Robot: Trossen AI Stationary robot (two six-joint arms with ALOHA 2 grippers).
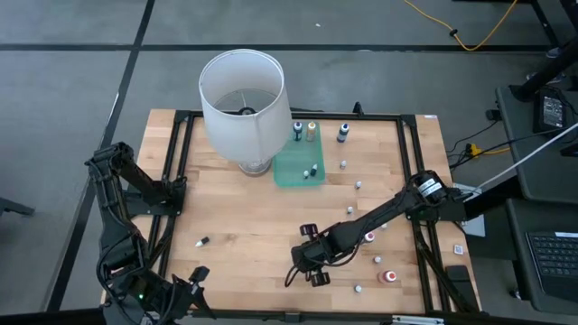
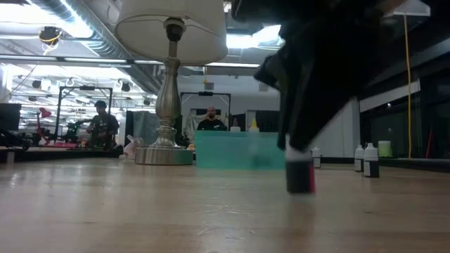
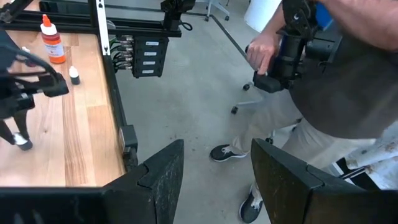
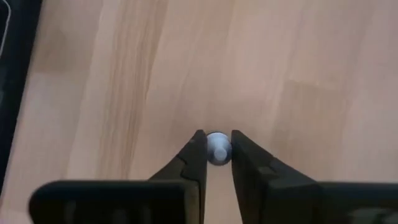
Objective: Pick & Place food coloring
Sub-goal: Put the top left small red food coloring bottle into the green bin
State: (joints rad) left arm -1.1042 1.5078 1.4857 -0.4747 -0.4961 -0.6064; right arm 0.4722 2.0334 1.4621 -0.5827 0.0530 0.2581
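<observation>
White-capped food coloring bottle (image 4: 217, 148) sits clamped in the right gripper (image 4: 217, 155) — seemingly only by its cap, so lifting could slip it.

No lettering can be read anywhere (bottle labels are too small)

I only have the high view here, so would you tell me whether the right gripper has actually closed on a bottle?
Observer: Yes. In the right wrist view the right gripper is shut on the white cap of a food coloring bottle.
Operator: Thank you. Is that bottle upright?
Observer: The low view shows it held upright in the gripper, dark contents below the cap.
Operator: And the left gripper?
Observer: The left gripper is open, past the table edge, facing a person standing there.
</observation>
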